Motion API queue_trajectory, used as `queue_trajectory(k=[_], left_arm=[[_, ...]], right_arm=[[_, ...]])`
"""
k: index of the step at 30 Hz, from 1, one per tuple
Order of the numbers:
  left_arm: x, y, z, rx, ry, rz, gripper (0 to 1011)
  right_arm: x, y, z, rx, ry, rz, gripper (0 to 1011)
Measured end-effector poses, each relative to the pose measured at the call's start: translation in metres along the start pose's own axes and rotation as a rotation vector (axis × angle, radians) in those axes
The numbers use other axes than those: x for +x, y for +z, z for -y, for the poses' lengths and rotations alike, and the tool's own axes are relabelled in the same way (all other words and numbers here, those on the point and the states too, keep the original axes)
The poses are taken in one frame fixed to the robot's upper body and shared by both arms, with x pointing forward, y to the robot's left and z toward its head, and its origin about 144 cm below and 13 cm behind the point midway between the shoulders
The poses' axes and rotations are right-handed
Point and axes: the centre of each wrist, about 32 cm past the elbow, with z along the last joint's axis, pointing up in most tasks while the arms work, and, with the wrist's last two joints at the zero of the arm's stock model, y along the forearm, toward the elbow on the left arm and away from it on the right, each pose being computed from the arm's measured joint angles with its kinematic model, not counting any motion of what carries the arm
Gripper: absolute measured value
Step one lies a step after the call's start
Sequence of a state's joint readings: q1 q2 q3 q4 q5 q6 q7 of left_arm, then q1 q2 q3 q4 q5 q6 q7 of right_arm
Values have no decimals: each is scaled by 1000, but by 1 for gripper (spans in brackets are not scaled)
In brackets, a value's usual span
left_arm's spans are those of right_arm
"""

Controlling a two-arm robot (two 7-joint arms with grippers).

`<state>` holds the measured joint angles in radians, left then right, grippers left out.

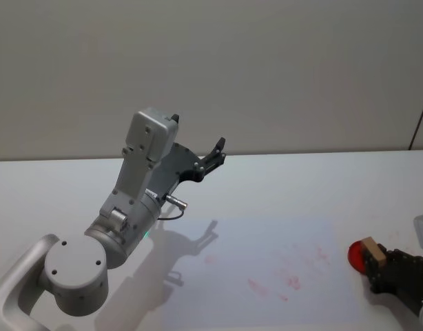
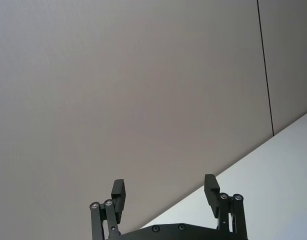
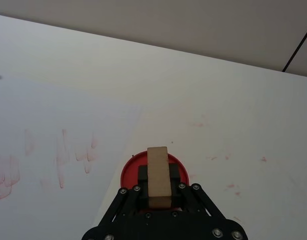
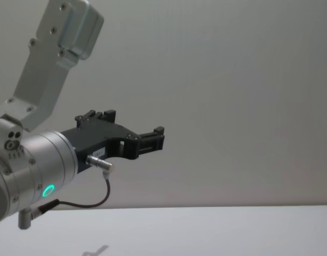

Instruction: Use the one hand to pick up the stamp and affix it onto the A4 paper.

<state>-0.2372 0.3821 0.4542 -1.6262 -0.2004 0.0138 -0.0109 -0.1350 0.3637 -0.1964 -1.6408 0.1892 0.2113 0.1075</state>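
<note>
The stamp (image 1: pixel 372 249), a light wooden block, is at the table's right edge over a round red ink pad (image 1: pixel 354 255). My right gripper (image 1: pixel 378 265) is shut on it. In the right wrist view the stamp (image 3: pixel 158 175) stands between the black fingers (image 3: pixel 142 175), with the red pad (image 3: pixel 129 172) just beneath. The A4 paper (image 1: pixel 266 265) lies flat left of the pad and carries red smears; its edge (image 3: pixel 53 110) runs close to the pad. My left gripper (image 1: pixel 217 150) is held high over the table's left side, open and empty (image 2: pixel 163 192) (image 4: pixel 157 136).
The white table (image 1: pixel 322 179) runs back to a plain grey wall. The left arm's silver wrist (image 1: pixel 122 227) with a green light ring rises over the table's left half. Faint red specks mark the table (image 3: pixel 228 165) to the right of the pad.
</note>
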Motion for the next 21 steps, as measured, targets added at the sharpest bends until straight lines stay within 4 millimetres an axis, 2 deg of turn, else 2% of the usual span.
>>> queue_trajectory(k=[17, 21], left_arm=[[0, 0, 0, 0, 0, 0, 1001], [0, 0, 0, 0, 0, 0, 1001]], right_arm=[[-8, 26, 2, 151, 27, -51, 220], [-15, 34, 4, 179, 66, -62, 220]])
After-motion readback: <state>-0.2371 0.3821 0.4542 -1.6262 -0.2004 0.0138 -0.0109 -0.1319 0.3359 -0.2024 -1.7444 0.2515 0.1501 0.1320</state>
